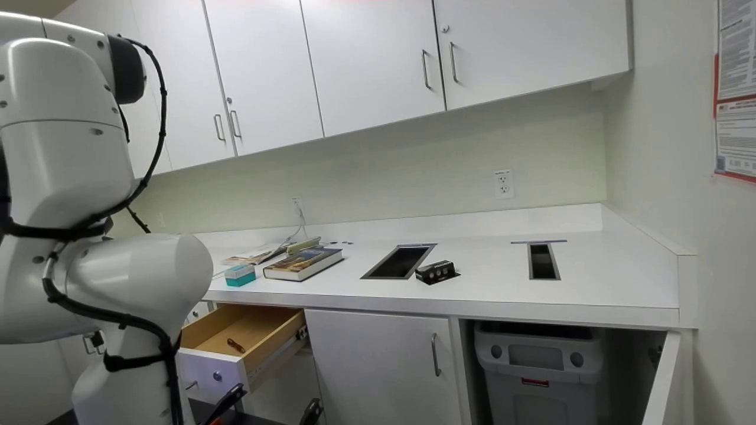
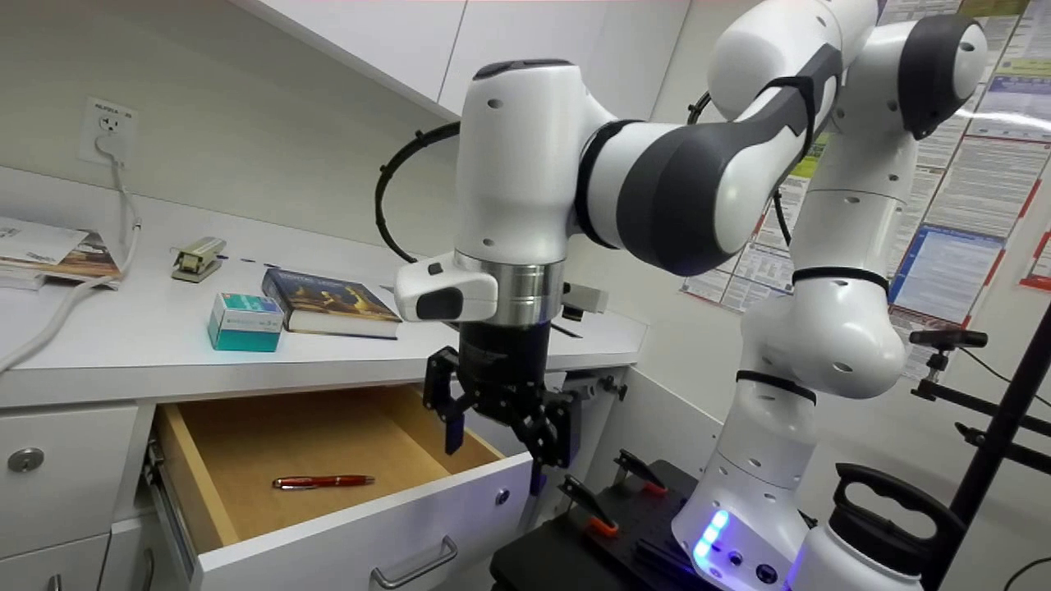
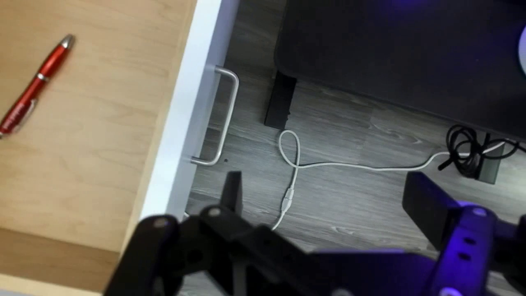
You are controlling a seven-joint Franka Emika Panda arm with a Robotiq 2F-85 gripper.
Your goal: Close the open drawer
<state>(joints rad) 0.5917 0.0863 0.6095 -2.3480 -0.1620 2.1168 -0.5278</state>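
The drawer stands pulled out, with its white front [image 2: 328,542] facing the robot's side and light wood sides. It also shows in an exterior view [image 1: 207,375] and in the wrist view [image 3: 181,119]. Its slim metal bar handle [image 2: 415,566] is on the front, also seen in the wrist view [image 3: 230,115]. A red pen [image 2: 323,482] lies inside the drawer. My gripper [image 2: 495,460] points down near the end of the drawer front, open and empty. In the wrist view the gripper's jaws [image 3: 322,181] spread over the floor outside the front, one finger near the handle. Contact cannot be told.
A black stand [image 2: 558,558] with clamps is beside the drawer. The white countertop [image 1: 490,295] above carries a book [image 2: 332,304], a teal box [image 2: 246,322] and a stapler [image 2: 198,258]. A cabinet door [image 1: 661,378] stands open. A white cable [image 3: 341,165] lies on the floor.
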